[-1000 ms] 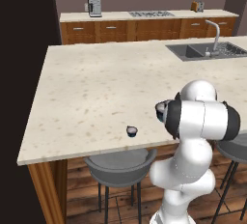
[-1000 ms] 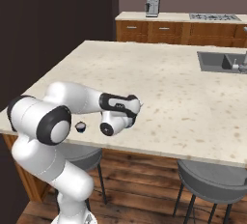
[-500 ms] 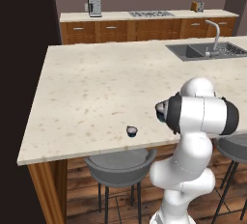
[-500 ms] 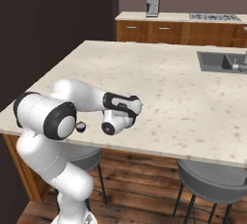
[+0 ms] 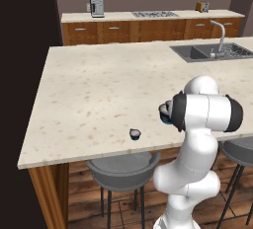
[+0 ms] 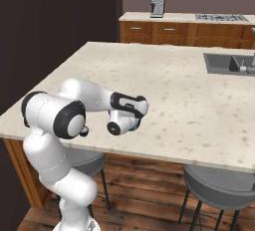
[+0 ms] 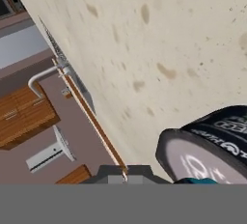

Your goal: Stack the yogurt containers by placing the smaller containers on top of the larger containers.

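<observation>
1. Since a second ago my elbow has shifted slightly up and inward; the cups have stayed put.
2. My jaws are pressed together, holding nothing.
3. The larger container point(image 7: 212, 150) stands on the counter just beside my hand.
4. The smaller container point(image 5: 135, 133) sits apart near the front edge, unstacked.
5. Everything is left, I judge: grasping, lifting, placing.

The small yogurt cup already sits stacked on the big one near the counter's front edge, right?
No. In the left base view the small yogurt cup stands alone on the counter near the front edge; the big cup is apart, beside the arm.
</observation>
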